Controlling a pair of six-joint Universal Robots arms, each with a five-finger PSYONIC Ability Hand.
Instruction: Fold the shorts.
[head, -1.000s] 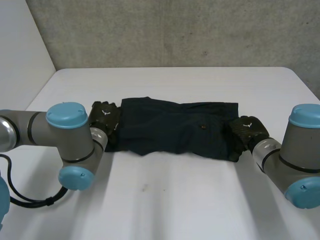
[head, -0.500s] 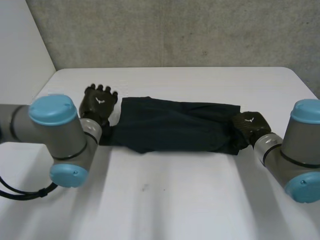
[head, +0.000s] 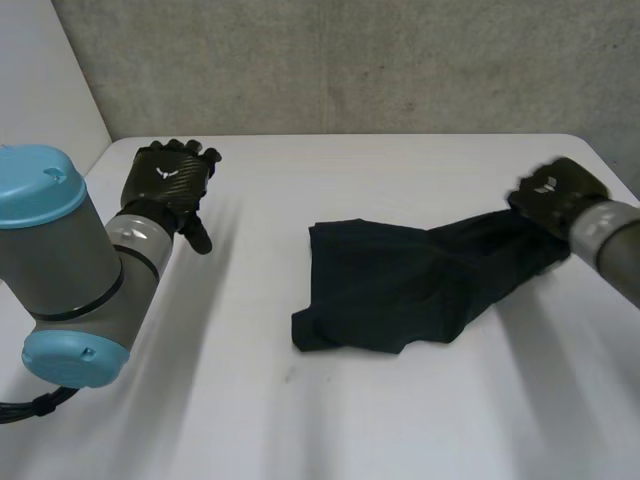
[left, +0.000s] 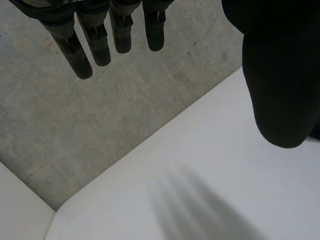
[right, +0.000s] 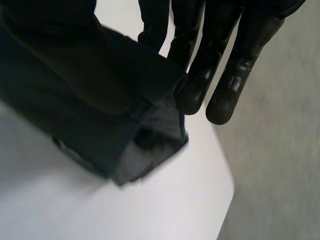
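The dark navy shorts (head: 400, 285) lie bunched right of the table's middle, and their right end rises off the surface. My right hand (head: 555, 195) is shut on that raised end near the table's right edge. In the right wrist view a hemmed edge of the shorts (right: 90, 100) is pinched under the fingers (right: 210, 65), with the hem hanging past them. My left hand (head: 170, 185) is held up over the table's far left, open, well apart from the shorts. Its straight fingers (left: 100, 40) hold nothing in the left wrist view.
The white table (head: 300, 420) ends at a grey wall (head: 350, 60) at the back, with a lighter wall at the left. The table's far corner (left: 200, 190) lies beyond my left hand's fingertips. My left arm's blue-capped joint (head: 40, 195) stands at the near left.
My left hand let go of the shorts' left end, opened and rose away to the far left. My right hand shut on the right end and dragged the shorts rightward, lifting that end.
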